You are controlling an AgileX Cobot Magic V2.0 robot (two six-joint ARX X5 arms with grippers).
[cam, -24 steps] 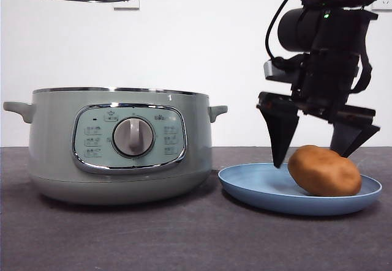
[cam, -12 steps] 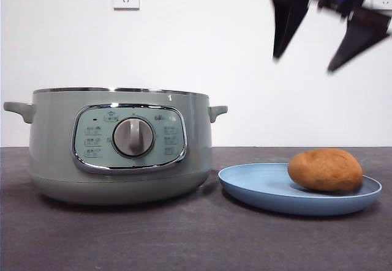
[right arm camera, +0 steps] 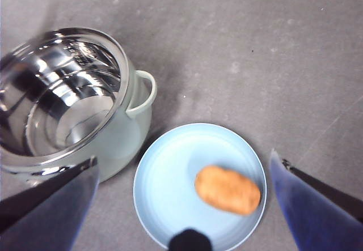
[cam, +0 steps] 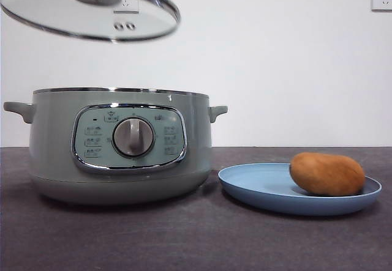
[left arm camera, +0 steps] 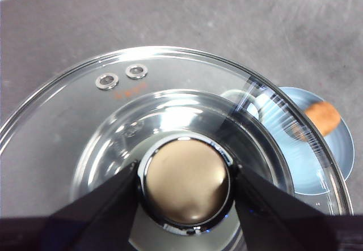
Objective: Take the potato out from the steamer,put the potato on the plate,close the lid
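Potato (cam: pixel 327 174) on plate (cam: pixel 257 188), lower right of the front view, lying on its side toward the plate's right half; also seen from above in the right wrist view (right arm camera: pixel 228 190), right of the plate's middle (right arm camera: pixel 164 188). Nothing touching it. Judged done: out of the steamer, onto the plate.

Steamer (cam: pixel 119 145) left-centre of the front view, dial facing camera, open on top. In the right wrist view the shiny bowl shows bare at upper left (right arm camera: pixel 62 101), no potato inside. Pot and plate just beside each other, apart or touching not clear.

Lid (cam: pixel 89 11) up in the air, upper left of the front view, tilted, over the pot's left part but well above the rim. Not yet on. In the left wrist view lid (left arm camera: pixel 170 149) fills most of the frame, glass clear, two small vent holes near its upper-left edge.

Left gripper (left arm camera: pixel 184 190) clamped on the lid's knob, one black jaw each side, carrying it. Right gripper (right arm camera: pixel 181 197) high over the plate, jaws spread wide, holding nothing; out of the front view.

Left to do, by the look of it: centre lid over the pot, level it, lower to the rim, let go. Risk: tilted lid catching one edge of the rim.
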